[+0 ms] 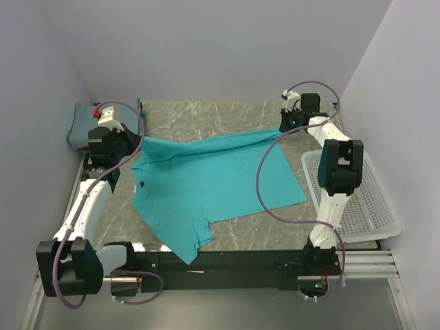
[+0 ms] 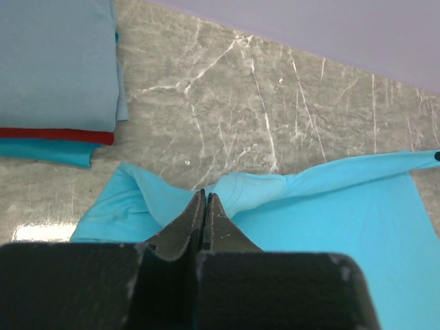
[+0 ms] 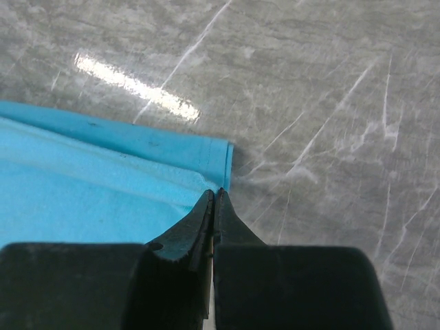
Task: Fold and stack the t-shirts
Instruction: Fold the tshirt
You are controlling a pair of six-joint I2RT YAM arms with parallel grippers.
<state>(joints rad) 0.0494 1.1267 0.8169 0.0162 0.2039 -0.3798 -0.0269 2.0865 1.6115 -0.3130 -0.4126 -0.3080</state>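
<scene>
Both closed — left gripper [image 2: 205,196], right gripper [image 3: 214,194]

Two arms of white links and black joints, on black base rail [image 1: 227,263].
Looped purple-grey cable [image 1: 259,180] on left arm [image 1: 86,203] and on right arm [image 1: 328,203]; jaws black, tapered, finely ridged inside.

stack [image 2: 55,62]: cut by top and left edges at the left wrist; from above, partly behind left arm [image 1: 103,144]
tee [image 2: 344,227]: near part hidden behind left gripper [image 2: 206,196]; cut by left edge at the right wrist
basket [image 1: 371,199]: left side behind right arm [image 1: 337,172]
spot [image 1: 141,183]: dark, on the tee, too small to tell
</scene>
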